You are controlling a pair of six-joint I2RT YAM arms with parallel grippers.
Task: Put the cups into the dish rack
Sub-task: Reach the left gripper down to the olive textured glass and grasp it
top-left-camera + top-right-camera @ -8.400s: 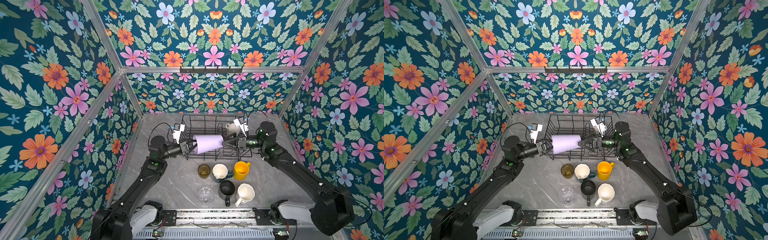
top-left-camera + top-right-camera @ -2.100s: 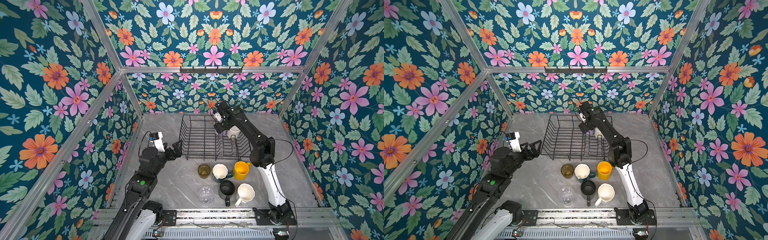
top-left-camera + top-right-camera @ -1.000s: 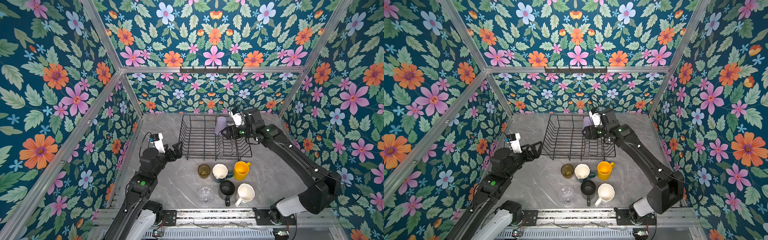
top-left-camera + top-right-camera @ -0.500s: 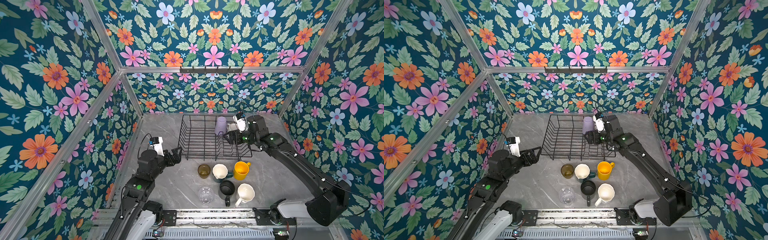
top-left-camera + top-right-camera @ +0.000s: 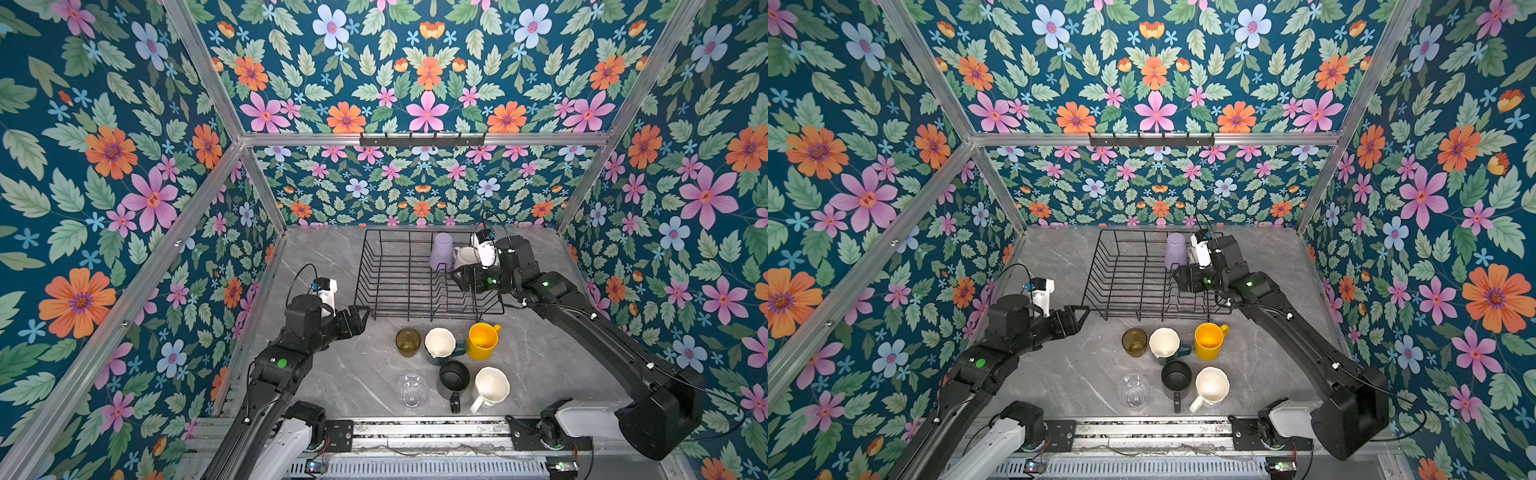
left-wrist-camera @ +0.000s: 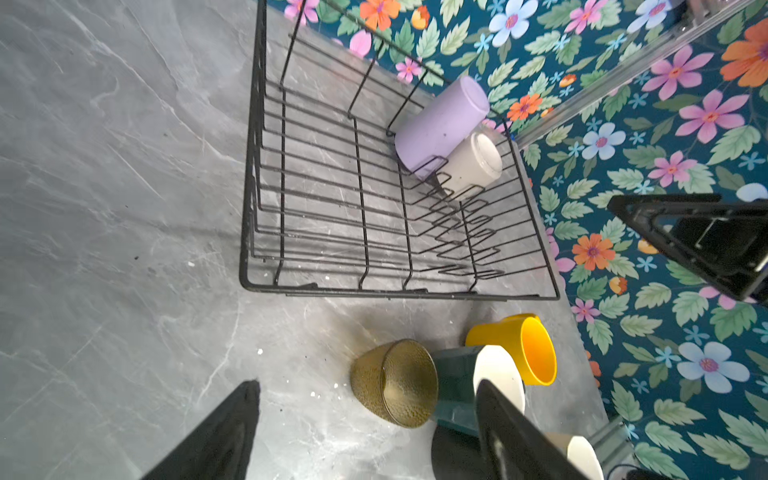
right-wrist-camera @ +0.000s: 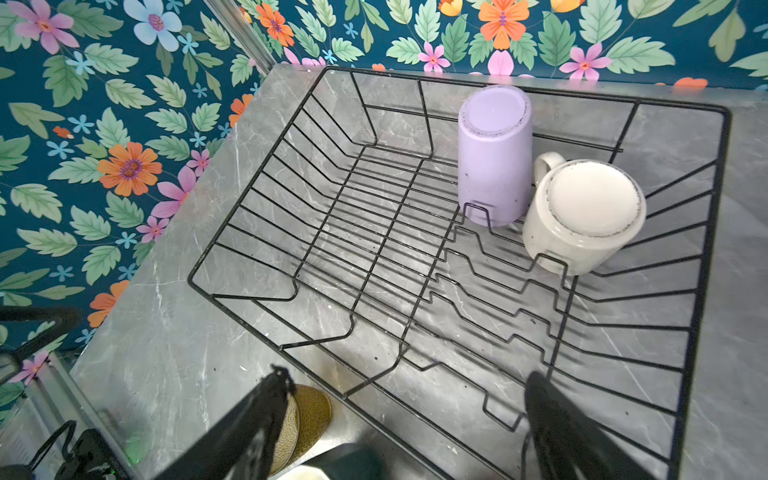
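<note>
The right gripper [image 5: 458, 279] hangs over the right side of the dish rack [image 5: 376, 266] with its two fingers spread wide and nothing between them. The wrist camera on that arm shows bare wire, grey tabletop and parts of the olive glass and green mug in the gap. It sits just in front of the two cups already loaded, clear of both.

Those two stand upside down in the back right part of the rack. One is a lavender tumbler [image 5: 441, 251] and just beside it, on its right, is an upside-down mug [image 5: 464, 257], pale, its handle turned towards the tumbler.

The left gripper [image 5: 360, 314] is near the rack's front left corner, outside the wires. Its fingers are also held apart and it carries nothing.

The other six cups stand upright on the grey table [image 5: 332, 374], in front of the rack. The row nearest the rack has an olive glass [image 5: 407, 342], a dark green mug [image 5: 440, 344] with a white inside, and a yellow mug [image 5: 482, 340], close together. Nearer the front edge are a clear glass [image 5: 411, 390], a black mug [image 5: 454, 380] and a white mug [image 5: 491, 387]. The black and white ones have handles pointing towards the front rail.
</note>
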